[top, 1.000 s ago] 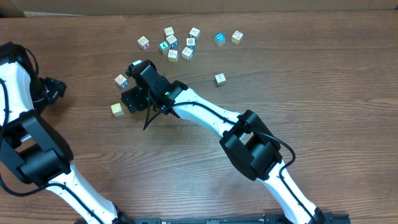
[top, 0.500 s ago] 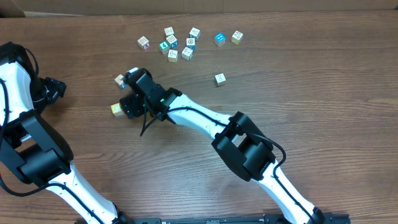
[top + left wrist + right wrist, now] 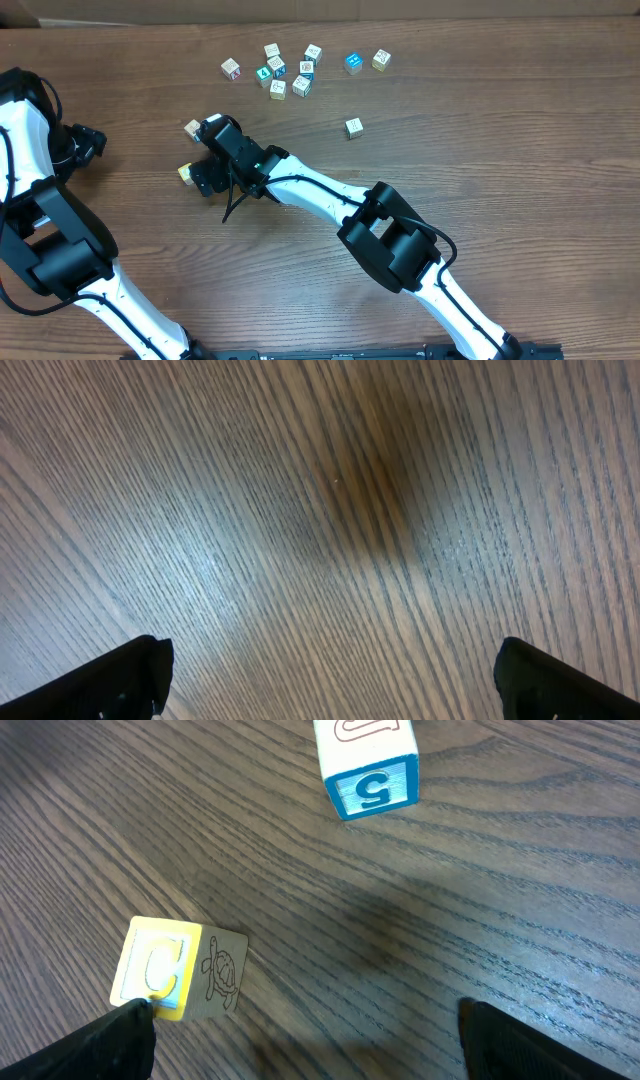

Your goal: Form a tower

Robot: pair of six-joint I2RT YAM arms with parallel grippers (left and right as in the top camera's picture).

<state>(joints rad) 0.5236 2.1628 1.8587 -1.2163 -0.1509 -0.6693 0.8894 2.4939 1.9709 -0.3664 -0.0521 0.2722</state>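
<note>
Tower: none standing that I can see. Only loose cubes are in view, so by my reading the build has not begun.
Right gripper [image 3: 205, 160]: fingers wide apart with nothing between them, hanging low over the counter [image 3: 500, 150] toward its left side.
Yellow cube [image 3: 160, 970]: my likely pick. It has a letter C on one face and a turtle on the next, and it sits right at one fingertip rather than between the two.
Blue-edged cube [image 3: 368, 765]: shows a 5 on its side and lies apart from the yellow one, further ahead of the fingers. It looks a fair base for the stack.
Doing it well: I'd slide sideways until the yellow cube is centred in the gap. Then I'd twist the wrist so the fingers meet two flat opposite faces, not corners, go down and close gently. The risk is nudging it with that near fingertip.
Right arm pose: stretched long across from the near right, elbow over mid-counter, wrist angled down at the two cubes.
Left gripper [image 3: 330, 680]: fingers spread over bare wood, nothing held.
Left arm [image 3: 40, 200]: folded back along the left edge, out of the way.
Other cubes [image 3: 285, 70]: a scatter near the far edge, plus one stray cube [image 3: 353, 127] nearer the middle.
</note>
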